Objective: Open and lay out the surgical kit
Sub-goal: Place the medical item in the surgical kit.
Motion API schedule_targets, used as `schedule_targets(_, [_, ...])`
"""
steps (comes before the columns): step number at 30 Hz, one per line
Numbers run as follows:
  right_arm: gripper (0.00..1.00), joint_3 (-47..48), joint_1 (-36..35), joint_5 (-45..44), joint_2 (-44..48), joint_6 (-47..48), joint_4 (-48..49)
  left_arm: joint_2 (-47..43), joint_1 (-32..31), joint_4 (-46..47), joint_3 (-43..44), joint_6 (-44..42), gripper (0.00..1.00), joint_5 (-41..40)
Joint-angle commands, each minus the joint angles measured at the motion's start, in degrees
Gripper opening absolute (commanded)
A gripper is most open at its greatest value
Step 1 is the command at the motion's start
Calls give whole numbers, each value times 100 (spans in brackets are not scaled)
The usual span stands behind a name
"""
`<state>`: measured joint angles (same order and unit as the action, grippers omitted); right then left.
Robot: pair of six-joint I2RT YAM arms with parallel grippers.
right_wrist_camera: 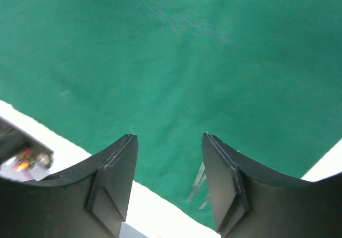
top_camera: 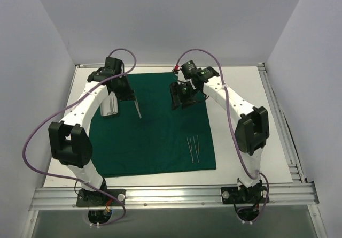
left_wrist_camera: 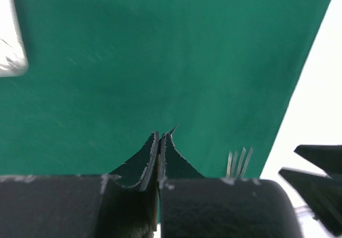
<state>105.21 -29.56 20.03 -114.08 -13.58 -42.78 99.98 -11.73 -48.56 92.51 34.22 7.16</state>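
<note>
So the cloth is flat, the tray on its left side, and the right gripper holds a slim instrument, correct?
No: the left gripper holds the slim instrument, shut on it, per the left wrist view; the right gripper stands open and empty. The cloth and tray are as you say.

The cloth (top_camera: 155, 125) is plain dark green. The desk (top_camera: 160, 180) is white. The tray (top_camera: 110, 107), the tweezers (top_camera: 192, 149) and the thin tool (top_camera: 137, 107) are shiny silver. The left arm (top_camera: 88, 101) and right arm (top_camera: 227, 96) are white with black parts and purple cables (top_camera: 200, 50). The left gripper (left_wrist_camera: 160, 139) and right gripper (right_wrist_camera: 168, 141) are black.
</note>
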Motion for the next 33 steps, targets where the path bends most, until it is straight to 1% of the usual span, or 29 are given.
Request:
schedule_targets(1, [52, -289, -102, 431, 913, -135, 489, -497, -373, 268, -180, 629, 2, -320])
schedule_targets(4, [54, -527, -322, 659, 1195, -162, 683, -638, -760, 163, -356, 892, 2, -583])
schedule_targets(6, [54, -589, -462, 992, 1222, -136, 675, -735, -979, 127, -470, 1138, 2, -663])
schedule_targets(9, [54, -580, -638, 1143, 1292, -74, 701, -893, -1199, 144, -611, 1420, 2, -926])
schedule_targets(14, [54, -616, -981, 1521, 1328, 22, 746, -1112, -1376, 267, -725, 1632, 2, -979])
schedule_targets(24, [48, -633, -1385, 1574, 1169, 14, 614, -1262, -1631, 347, -866, 1957, 2, -997])
schedule_targets(28, [44, -528, -1473, 1434, 985, 58, 385, -1350, -1631, 373, -910, 1957, 2, -997])
schedule_targets(33, [41, -510, -1500, 1231, 940, -4, 394, -1438, -1631, 320, -928, 1913, 2, -1015])
